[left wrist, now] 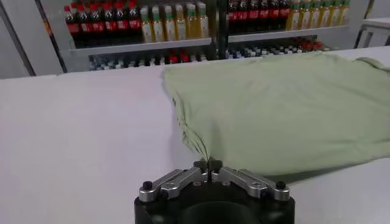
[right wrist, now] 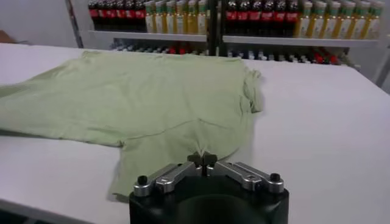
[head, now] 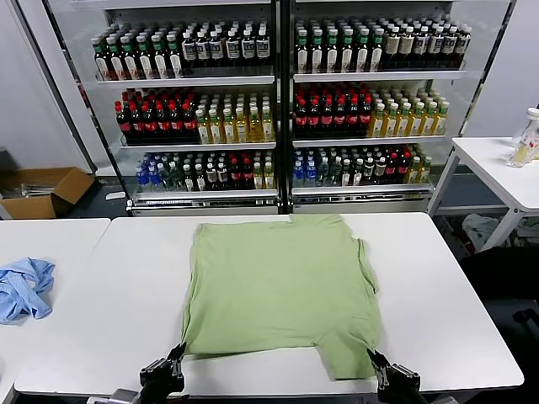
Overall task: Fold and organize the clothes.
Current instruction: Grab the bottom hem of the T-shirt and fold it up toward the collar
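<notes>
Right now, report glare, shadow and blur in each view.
Head view: glare streaks on the glass cooler doors; the shirt evenly lit. Left wrist view: narrow shadow under the shirt's near edge, left gripper sharp, bottles soft. Right wrist view: right gripper sharp, far shelves blurred.

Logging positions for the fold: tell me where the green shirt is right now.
In the head view the green shirt lies flat mid-table, before the bottle shelves, its near corners pinched by the left gripper and right gripper.

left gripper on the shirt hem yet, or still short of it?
Touching. In the left wrist view the left gripper has its fingertips closed together on the near corner of the green shirt, with fabric bunching up into them and no gap visible.
</notes>
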Motion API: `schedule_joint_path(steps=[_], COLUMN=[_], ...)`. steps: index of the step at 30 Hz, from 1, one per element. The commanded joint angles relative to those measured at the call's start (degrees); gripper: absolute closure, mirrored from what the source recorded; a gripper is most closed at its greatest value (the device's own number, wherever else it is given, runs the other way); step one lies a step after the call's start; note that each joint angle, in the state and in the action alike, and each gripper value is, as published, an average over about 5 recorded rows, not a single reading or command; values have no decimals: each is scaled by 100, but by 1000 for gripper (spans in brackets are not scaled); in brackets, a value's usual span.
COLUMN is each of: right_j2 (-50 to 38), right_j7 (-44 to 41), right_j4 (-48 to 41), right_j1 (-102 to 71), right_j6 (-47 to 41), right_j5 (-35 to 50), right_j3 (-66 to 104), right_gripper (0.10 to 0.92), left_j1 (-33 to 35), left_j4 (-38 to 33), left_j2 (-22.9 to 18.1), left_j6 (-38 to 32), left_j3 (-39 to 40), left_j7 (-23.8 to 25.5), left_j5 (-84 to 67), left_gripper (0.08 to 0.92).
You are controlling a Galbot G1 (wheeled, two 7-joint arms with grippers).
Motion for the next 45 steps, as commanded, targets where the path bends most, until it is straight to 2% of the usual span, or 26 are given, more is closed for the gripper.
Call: schedule_joint_path(steps=[1, 9, 12, 17, 22, 25, 35, 45], right_j2=[-89, -51, -51, 17, 90, 125, 394, 606], right_j7=[-225, -305, -222, 40, 261, 339, 424, 415], right_j4=[179, 709, 900, 870, 339, -83, -1130, -1637], right_j1=[-508, -1076, -1002, -206, 1229, 2037, 3359, 3800], right_j6=[-26, -3, 6, -50, -299, -384, -459, -446], right_j5=[-16, -142, 8, 357, 661, 666, 421, 132], right_j3=[215, 634, 721, 553, 149, -185, -1086, -1463], right_gripper=[907, 907, 907, 907, 907, 907, 907, 907], left_j1=[774, 1508, 1516, 578, -959, -1504, -2535, -2928], left_j4=[-315, -882, -1135, -918, -133, 382, 1622, 2128], left_j2=[162, 400, 452, 458, 416, 354, 181, 169], left_j6=[-30, -59, -29, 171, 268, 265, 151, 113], left_j3=[-64, -347, -484, -540, -386, -251, -73, -38], left_j7=[-54, -392, -464, -422, -50, 111, 372, 467], left_j5=[107, 256, 248, -208, -693, -818, -1129, -1170], left_gripper=[912, 912, 912, 912, 912, 912, 912, 912])
